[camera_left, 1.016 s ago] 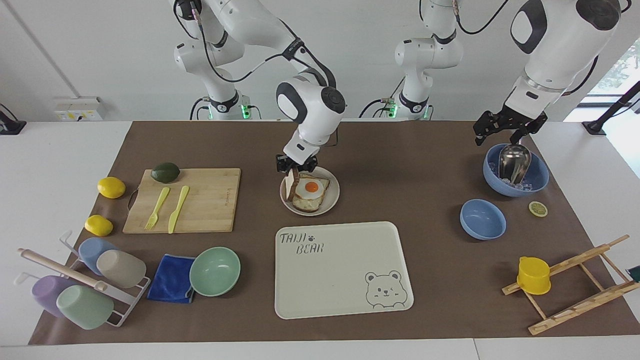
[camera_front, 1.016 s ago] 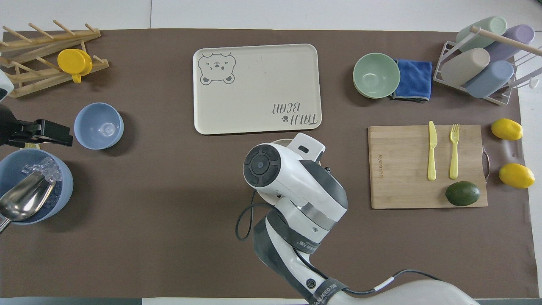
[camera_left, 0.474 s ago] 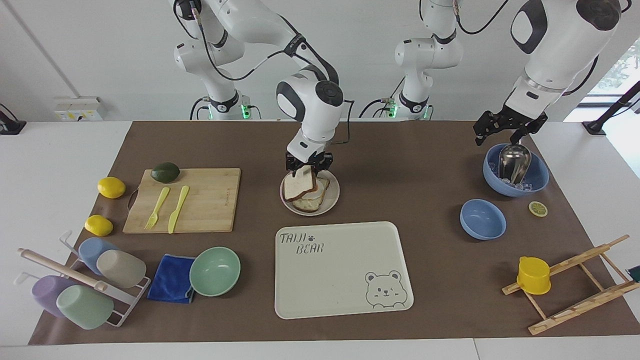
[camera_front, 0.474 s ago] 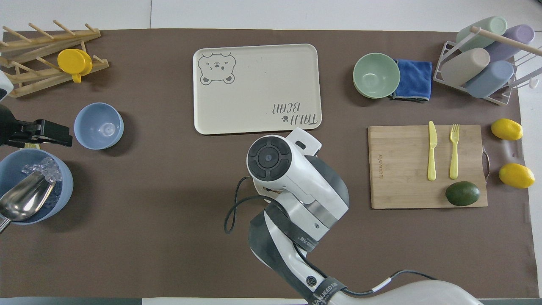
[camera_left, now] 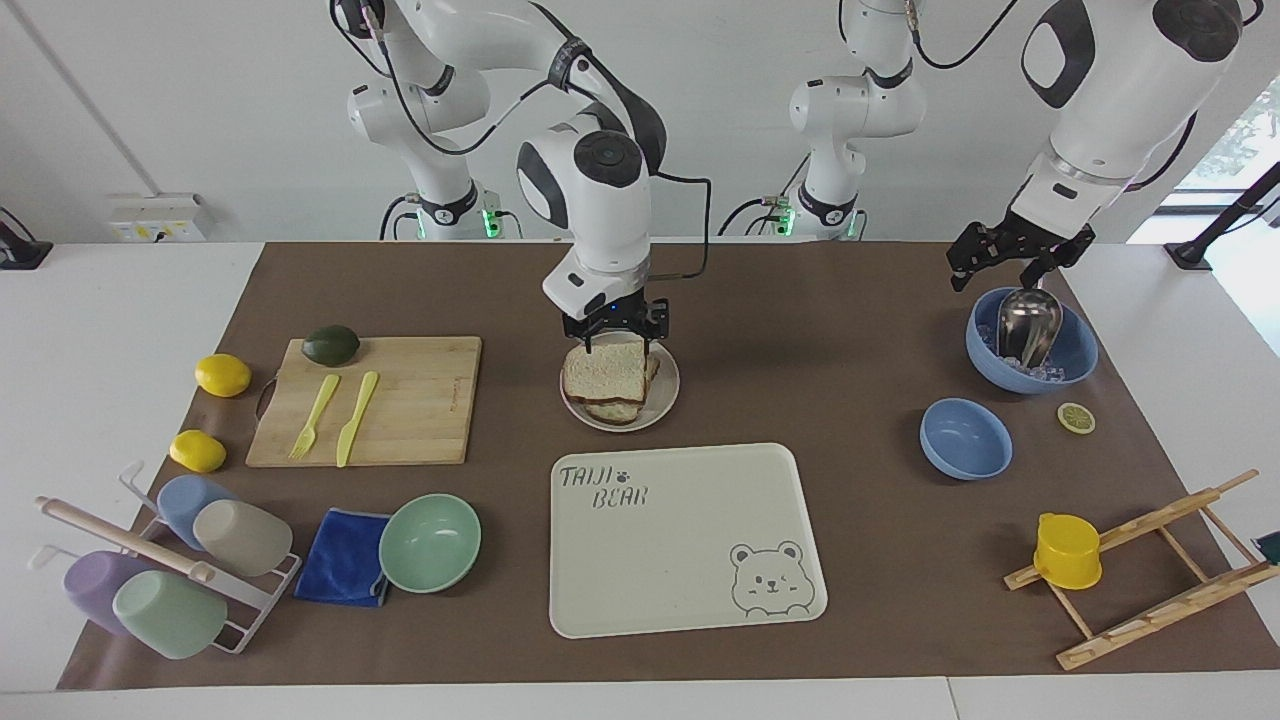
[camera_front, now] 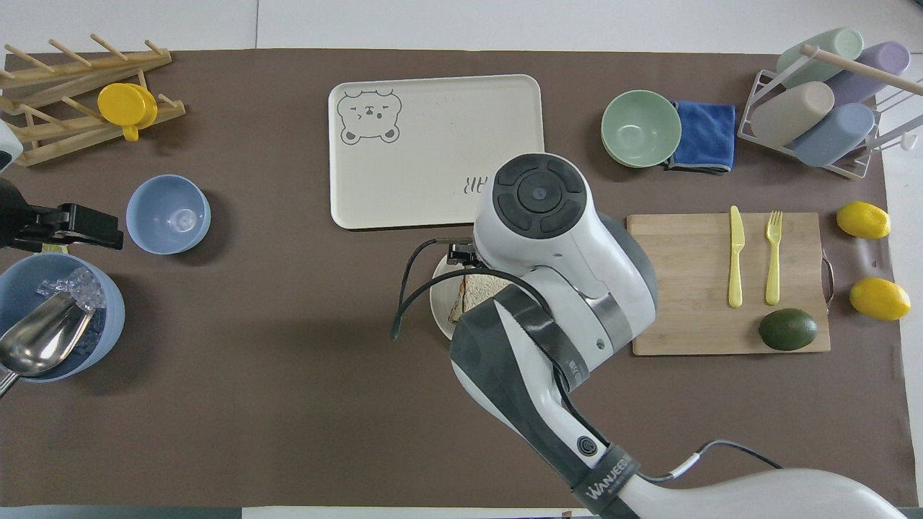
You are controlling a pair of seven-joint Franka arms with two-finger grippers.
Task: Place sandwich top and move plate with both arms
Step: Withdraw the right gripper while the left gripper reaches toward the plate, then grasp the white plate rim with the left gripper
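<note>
In the facing view, the sandwich top (camera_left: 604, 369), a squarish slice of pale, porous bread with a brown crust, lies flat on the stack of bread on the plate (camera_left: 668, 390), a small round off-white dish with a raised rim. The right gripper (camera_left: 617, 343) hangs just over the slice's edge at the plate's 12 o'clock, its black fingers spread apart with nothing between them. At the plate's 6 o'clock sits a smooth cream rectangular tray (camera_left: 690, 540) with rounded corners, printed "TAIJI BEAR" and a bear face. The left gripper (camera_left: 1012, 262) waits over a glossy blue bowl (camera_left: 1078, 352) holding ice and a metal scoop (camera_left: 1027, 324); its fingers are wide apart. In the overhead view, the right arm's white shell hides most of the plate (camera_front: 438, 306), leaving only a rim crescent and a corner of the slice (camera_front: 476, 292). A strap on that arm reads "WANJEED". The left gripper (camera_front: 86, 227) shows at the view's 9 o'clock edge beside the ice bowl (camera_front: 108, 317).
</note>
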